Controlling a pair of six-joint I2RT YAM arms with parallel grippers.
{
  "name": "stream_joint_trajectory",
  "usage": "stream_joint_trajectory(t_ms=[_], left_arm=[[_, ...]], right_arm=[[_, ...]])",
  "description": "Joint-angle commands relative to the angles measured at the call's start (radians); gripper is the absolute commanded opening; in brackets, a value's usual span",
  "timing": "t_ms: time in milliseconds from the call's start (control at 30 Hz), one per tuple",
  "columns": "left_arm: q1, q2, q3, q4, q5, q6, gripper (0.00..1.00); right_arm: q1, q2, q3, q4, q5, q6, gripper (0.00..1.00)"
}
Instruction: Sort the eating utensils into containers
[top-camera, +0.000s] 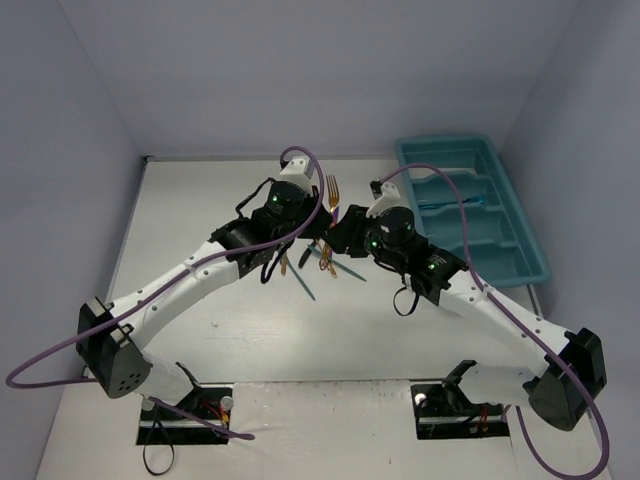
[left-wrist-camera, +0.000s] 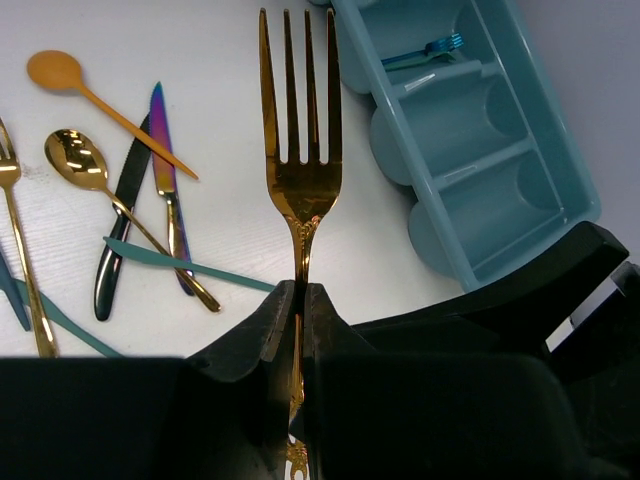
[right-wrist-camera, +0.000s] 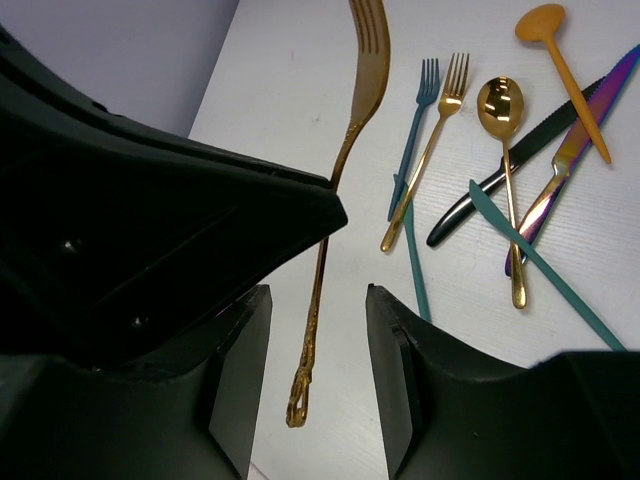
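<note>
Gold fork (left-wrist-camera: 300, 190) clamped by its handle in the left gripper (left-wrist-camera: 300, 300) (tines outward), its tail between the parted jaws of the right gripper (right-wrist-camera: 318, 335); bare desk (top-camera: 200, 200) lies left, tray (left-wrist-camera: 530, 250) far right.

I can't read any words, numbers or signs here. There are none on the long teal-blue plastic tray (top-camera: 446, 142) or on the shiny gold metal fork (left-wrist-camera: 300, 190).
</note>
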Motion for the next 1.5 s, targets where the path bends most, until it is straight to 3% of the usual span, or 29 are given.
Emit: stream_joint_trajectory(t_ms=[0, 200, 367, 433, 467, 533, 600, 733, 933, 1200, 1467], left_arm=[[-0.032, -0.066, 0.054, 0.067, -0.041, -0.013, 0.0], [-0.045, -0.072, 0.048, 0.075, -0.048, -0.015, 0.0], [-0.048, -0.072, 0.046, 0.069, -0.064, -0.003, 0.0], [-0.05, -0.077, 0.042, 0.055, -0.098, 0.011, 0.0], [-0.048, -0.08, 0.03, 0.046, -0.112, 0.013, 0.06], [-0.049, -0.094, 0.004, 0.038, -0.154, 0.02, 0.32], [-0.048, -0.122, -0.016, 0.013, -0.223, 0.029, 0.51], [-0.048, -0.177, -0.058, -0.046, -0.323, 0.063, 0.71], [-0.047, -0.263, -0.155, -0.143, -0.469, 0.096, 0.73], [-0.039, -0.325, -0.254, -0.226, -0.505, 0.086, 0.73], [-0.027, -0.38, -0.327, -0.256, -0.511, 0.066, 0.73]], right_arm=[[0.011, 0.016, 0.061, 0.087, 0.042, -0.008, 0.37], [0.012, 0.024, 0.057, 0.09, 0.047, -0.006, 0.27], [0.012, 0.01, 0.05, 0.092, 0.064, -0.01, 0.03], [0.01, 0.002, 0.044, 0.091, 0.089, -0.016, 0.0], [0.006, -0.002, 0.04, 0.089, 0.1, -0.018, 0.0], [-0.007, -0.01, 0.032, 0.089, 0.106, -0.017, 0.0], [-0.032, -0.014, 0.024, 0.087, 0.112, -0.007, 0.0], [-0.13, -0.006, 0.005, 0.087, 0.135, 0.015, 0.0], [-0.38, 0.061, 0.026, 0.087, 0.16, 0.055, 0.0], [-0.642, 0.292, 0.17, 0.125, 0.222, 0.18, 0.0], [-0.703, 0.544, 0.343, 0.149, 0.356, 0.279, 0.0]])
